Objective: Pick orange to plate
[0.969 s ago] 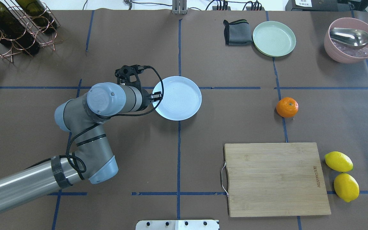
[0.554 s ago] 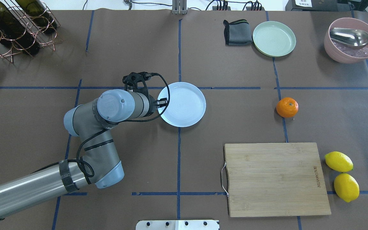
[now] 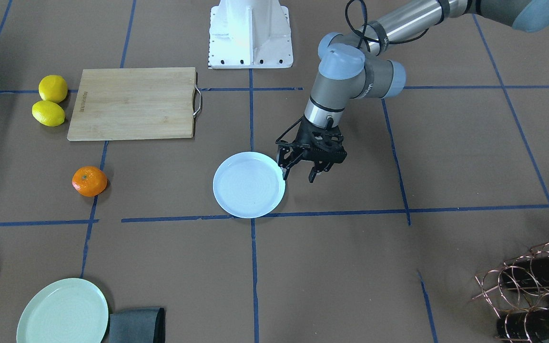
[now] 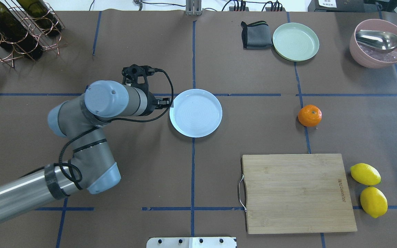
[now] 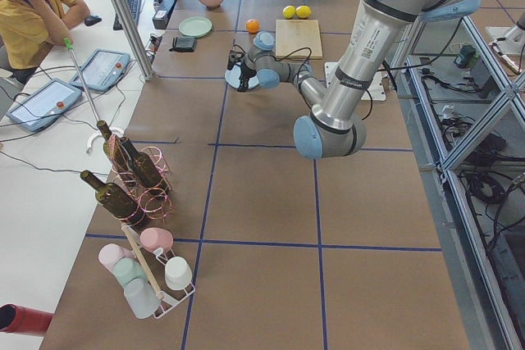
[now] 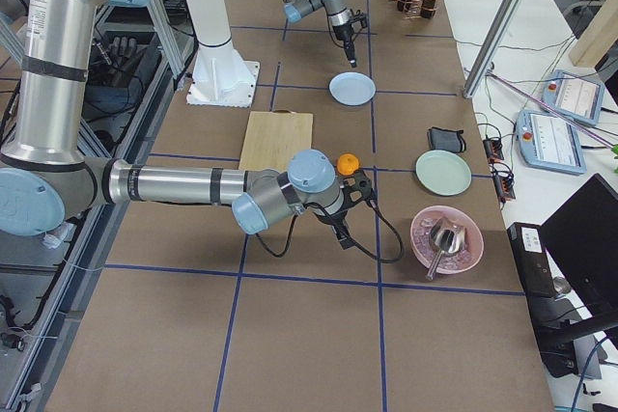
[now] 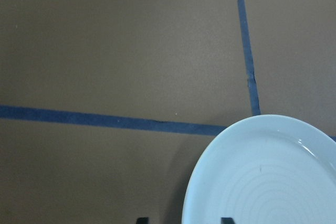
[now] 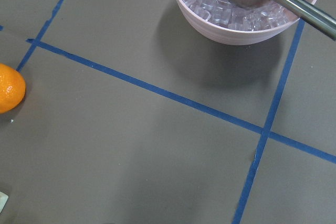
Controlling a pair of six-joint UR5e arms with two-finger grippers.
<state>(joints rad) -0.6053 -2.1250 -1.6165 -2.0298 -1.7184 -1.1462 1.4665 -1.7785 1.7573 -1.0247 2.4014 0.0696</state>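
The orange [image 4: 309, 115] rests on the brown table right of centre; it also shows as the orange [image 3: 89, 181] and, at the left edge of the right wrist view, the orange [image 8: 9, 88]. The pale bluish plate [image 4: 195, 113] lies empty at mid-table. My left gripper [image 3: 297, 177] is open at the plate's [image 3: 249, 185] left rim. In the left wrist view the plate's rim [image 7: 195, 182] sits between the two dark fingertips. My right gripper [image 6: 344, 231] hangs near the orange [image 6: 348, 163]; it is open.
A mint-green plate [image 4: 295, 41] and a folded grey cloth [image 4: 255, 35] sit at the far right. A pink bowl [image 4: 379, 43] holds ice and a metal scoop. A wooden cutting board [image 4: 298, 193] and two lemons [image 4: 365, 174] lie near right. A bottle rack [image 4: 12, 27] stands far left.
The plate first slid a little right and toward the robot with the left gripper at its rim. Since then it lies still, and the left arm has swung back to the left.
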